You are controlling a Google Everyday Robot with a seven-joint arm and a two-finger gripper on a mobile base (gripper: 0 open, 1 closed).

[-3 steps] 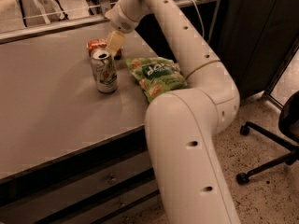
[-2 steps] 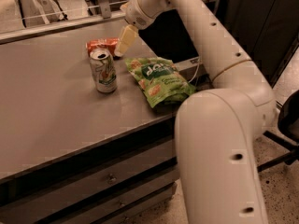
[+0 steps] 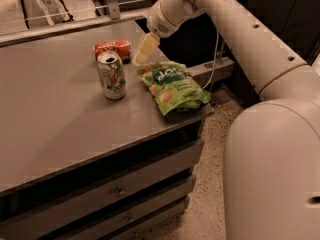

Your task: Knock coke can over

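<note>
**A:** In the camera view, where is the coke can?

**B:** The coke can (image 3: pixel 112 49) lies on its side close to the far edge of the counter (image 3: pixel 60 129), toward the far right corner. Its length runs along that edge. Judging by that pose, the knock looks done, since a can does not rest flat like that unless it has been tipped.

**A:** And the gripper?

**B:** The gripper (image 3: pixel 143 49) hangs just beside the can's right end, slanting down and leftward from the arm (image 3: pixel 250 39), which reaches in over the counter's right edge. Its tip is raised, clear of the counter surface. I read that slant as a sideways push pose, not a grasp from above. Whether it is apart or together I cannot tell, and nothing is visibly held in it.

**A:** Is it touching the can?

**B:** It looks barely apart, but I cannot say for sure.

**A:** What else is on the counter?

**B:** A white-and-green can (image 3: pixel 112 76) stands upright just in front of the coke can, on the side toward the near edge. A green snack bag (image 3: pixel 174 88) lies flat along the right edge, with its top corner under the gripper's tip. Both crowd the coke can, so I judge that coming in from the right was the freest way to it.
</note>
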